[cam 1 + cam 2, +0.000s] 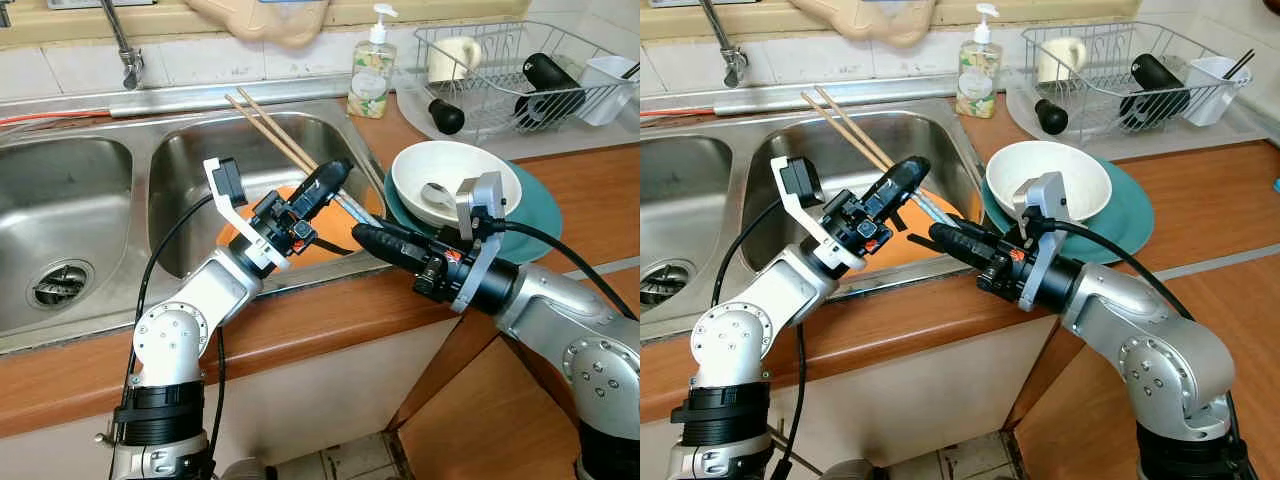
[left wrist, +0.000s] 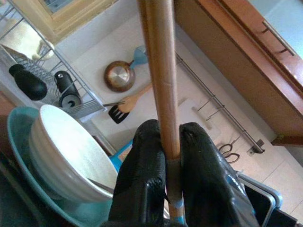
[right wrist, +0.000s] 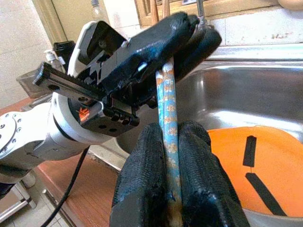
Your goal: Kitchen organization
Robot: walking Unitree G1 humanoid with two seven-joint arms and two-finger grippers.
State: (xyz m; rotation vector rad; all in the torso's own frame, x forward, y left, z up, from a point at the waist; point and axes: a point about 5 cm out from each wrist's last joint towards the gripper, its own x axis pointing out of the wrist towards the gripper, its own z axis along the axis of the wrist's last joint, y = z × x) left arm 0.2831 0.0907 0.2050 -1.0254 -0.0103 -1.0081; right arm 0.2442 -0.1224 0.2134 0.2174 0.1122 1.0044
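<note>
A pair of wooden chopsticks (image 1: 272,132) with blue patterned ends slants over the right sink basin (image 1: 185,170), tips pointing toward the faucet. My left gripper (image 1: 336,170) is shut on them partway along the shaft; the left wrist view has the shaft (image 2: 158,71) clamped between its fingers (image 2: 142,156). My right gripper (image 1: 360,232) is shut on the blue patterned ends (image 3: 168,104), just below the left gripper and close to it. An orange plate (image 3: 270,161) with black marks lies in the basin beneath both grippers.
On the wooden counter to the right, a white bowl (image 1: 470,160) holding a spoon (image 1: 436,196) sits on a teal plate (image 1: 538,215). Behind it stands a wire dish rack (image 1: 500,75) with a mug and black bottles. A soap bottle (image 1: 372,65) and a faucet (image 1: 120,40) line the back.
</note>
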